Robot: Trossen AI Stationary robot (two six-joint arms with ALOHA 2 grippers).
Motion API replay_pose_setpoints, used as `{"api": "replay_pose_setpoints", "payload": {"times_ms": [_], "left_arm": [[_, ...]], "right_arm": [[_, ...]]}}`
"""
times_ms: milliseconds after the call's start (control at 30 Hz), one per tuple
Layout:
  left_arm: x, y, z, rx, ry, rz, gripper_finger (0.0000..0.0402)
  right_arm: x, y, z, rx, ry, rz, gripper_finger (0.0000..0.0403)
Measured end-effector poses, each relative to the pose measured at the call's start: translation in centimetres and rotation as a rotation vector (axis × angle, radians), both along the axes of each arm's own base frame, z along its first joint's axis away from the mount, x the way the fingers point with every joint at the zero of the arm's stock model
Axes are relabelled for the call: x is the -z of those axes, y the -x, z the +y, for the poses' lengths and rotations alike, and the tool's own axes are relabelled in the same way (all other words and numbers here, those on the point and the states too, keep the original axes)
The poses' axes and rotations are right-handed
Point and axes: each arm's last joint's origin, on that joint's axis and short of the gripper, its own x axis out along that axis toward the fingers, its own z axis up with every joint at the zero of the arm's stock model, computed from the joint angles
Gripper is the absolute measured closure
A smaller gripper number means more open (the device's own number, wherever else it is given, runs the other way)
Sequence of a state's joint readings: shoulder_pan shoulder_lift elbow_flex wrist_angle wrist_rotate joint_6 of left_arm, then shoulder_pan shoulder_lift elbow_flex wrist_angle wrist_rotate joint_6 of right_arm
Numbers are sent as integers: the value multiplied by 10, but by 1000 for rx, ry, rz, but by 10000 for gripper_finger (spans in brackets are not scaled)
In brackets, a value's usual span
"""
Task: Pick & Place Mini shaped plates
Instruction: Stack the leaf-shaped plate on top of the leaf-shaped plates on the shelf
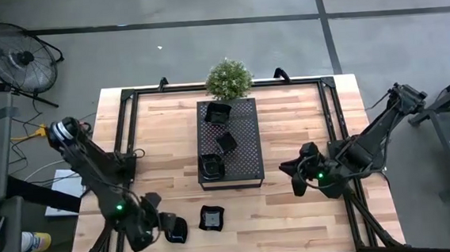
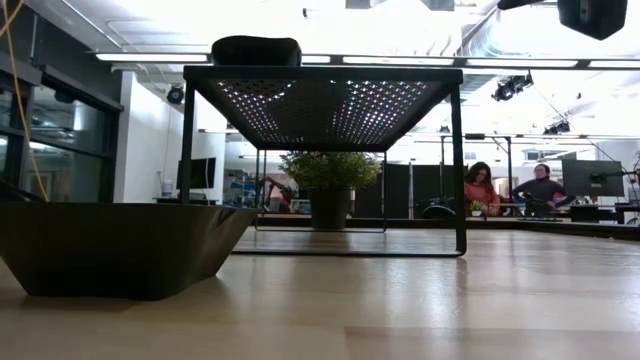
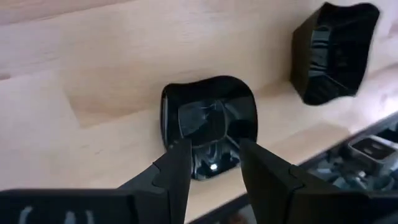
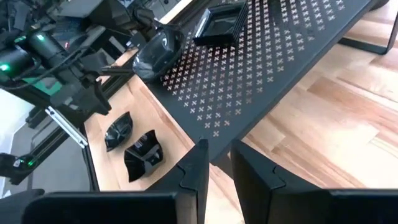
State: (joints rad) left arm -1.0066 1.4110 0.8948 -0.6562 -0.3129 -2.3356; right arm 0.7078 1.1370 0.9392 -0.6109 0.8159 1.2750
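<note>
Looking straight down in the high view: perforated tray [image 1: 243, 152] stands mid-table [image 1: 295, 216], long axis running from the potted plant [image 1: 228, 78] toward the near edge. Three mini plates on it: one at the plant end [image 1: 218, 112], one near the middle, turned corner-on [image 1: 226, 142], one at the near left corner [image 1: 211, 167]. Two more plates on the bare wood in front of the tray: a squarish one [image 1: 211, 217] and a rounded one [image 1: 175, 227]. Left hand [image 1: 165, 223] sits at the rounded plate. Right hand [image 1: 294, 177] hangs right of the tray, well apart from any plate.

Low view: one dish [image 2: 120, 248] fills the near left, upright, wide rim up, flat on the wood. Tray stands on thin legs; a plate edge [image 2: 256, 50] shows on top. Two people sit in the room behind.

Left wrist view: fingers [image 3: 177, 177] hover part open over the near rim of the rounded plate [image 3: 208, 121], holding nothing. Squarish plate [image 3: 333, 53] lies near, apart.

Right wrist view: fingers [image 4: 196, 171] nearly together, nothing between them, above the tray's corner. Two plates on the tray [image 4: 224, 22] [image 4: 157, 53]; two on the wood [image 4: 118, 132] [image 4: 144, 155].
</note>
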Motion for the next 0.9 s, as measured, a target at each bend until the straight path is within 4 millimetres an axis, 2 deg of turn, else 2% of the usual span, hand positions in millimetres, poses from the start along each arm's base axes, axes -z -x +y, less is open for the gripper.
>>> {"api": "replay_pose_setpoints", "payload": {"times_ms": [100,267,633,900], "left_arm": [[12,-11,-3,-1,4,50,268],[29,-18,-4,-2,21,177,268],[36,-19,-6,-7,-3,189,268],[50,-23,-11,-7,-21,206,268]], "right_arm": [[2,0,0,-7,1,7,341],[1,-1,1,-40,8,8,341],[1,-1,2,-61,14,13,341],[1,-1,2,-70,16,17,341]]}}
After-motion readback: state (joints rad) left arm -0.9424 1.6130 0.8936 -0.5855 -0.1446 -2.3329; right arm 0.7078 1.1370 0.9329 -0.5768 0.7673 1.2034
